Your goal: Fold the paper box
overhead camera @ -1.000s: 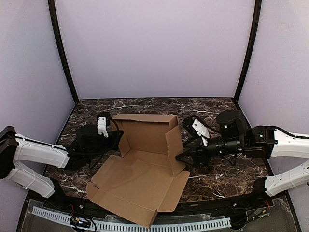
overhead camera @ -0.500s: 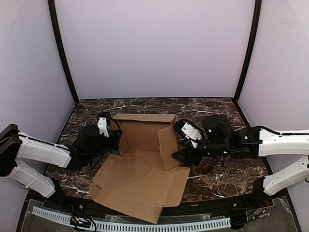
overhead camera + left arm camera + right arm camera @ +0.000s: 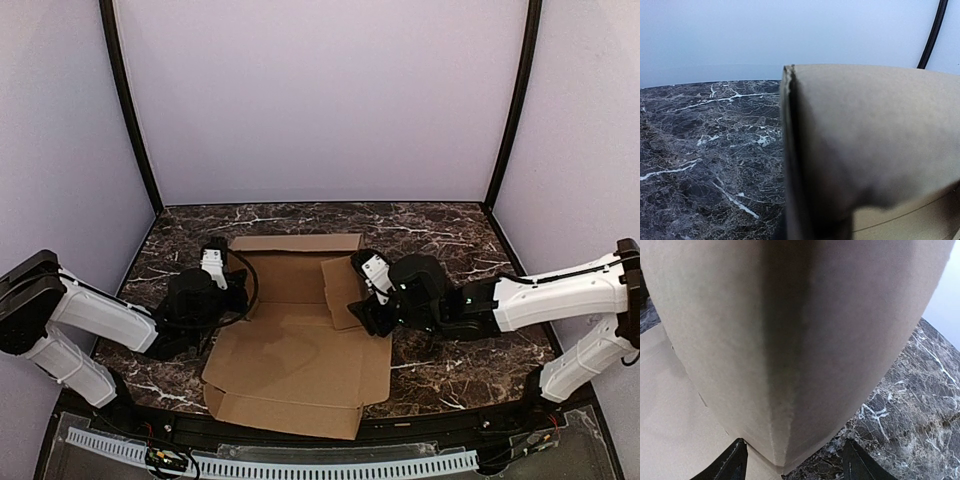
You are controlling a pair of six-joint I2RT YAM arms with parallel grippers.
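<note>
The paper box is seen half-formed mid-counter, its left wall pinched in the closed left end effector and its right flap straddled by the parted, empty right end effector. If that flap is pushed off-square, it could be buckled, or the sheet dragged free of the pinch.

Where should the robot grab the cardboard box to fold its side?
Probably the right side flap of the box, pinched across its thin edge from the right. It stands up, so both faces are free, and the open right gripper straddles it.
</note>
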